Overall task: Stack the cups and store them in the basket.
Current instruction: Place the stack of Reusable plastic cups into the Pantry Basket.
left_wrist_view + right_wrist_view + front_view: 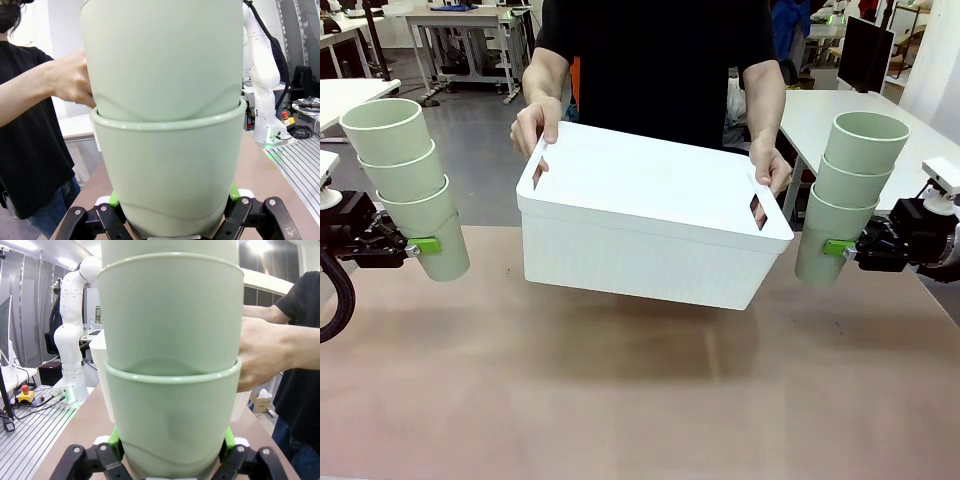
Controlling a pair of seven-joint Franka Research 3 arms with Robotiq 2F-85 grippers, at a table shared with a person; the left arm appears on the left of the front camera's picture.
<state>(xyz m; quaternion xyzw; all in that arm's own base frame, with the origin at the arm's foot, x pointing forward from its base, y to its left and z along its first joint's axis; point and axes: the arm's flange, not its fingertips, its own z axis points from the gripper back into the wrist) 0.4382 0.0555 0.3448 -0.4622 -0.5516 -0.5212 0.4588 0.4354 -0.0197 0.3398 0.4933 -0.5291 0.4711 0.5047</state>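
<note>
Stacking is looking largely done. The left gripper (417, 245) is clamping the bottom cup of the left stack (408, 185), three cups high. The right gripper (840, 248) is likewise clamping the right stack (850, 190). A person (660, 60) is holding the basket (650, 255) between them, lifted off the table (640, 400). Storing is still outstanding, since all six cups are sitting outside it.

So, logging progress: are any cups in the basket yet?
No. Three stacked cups sit in the left hand, three more cups in the right hand, both outside the basket the person holds.
</note>
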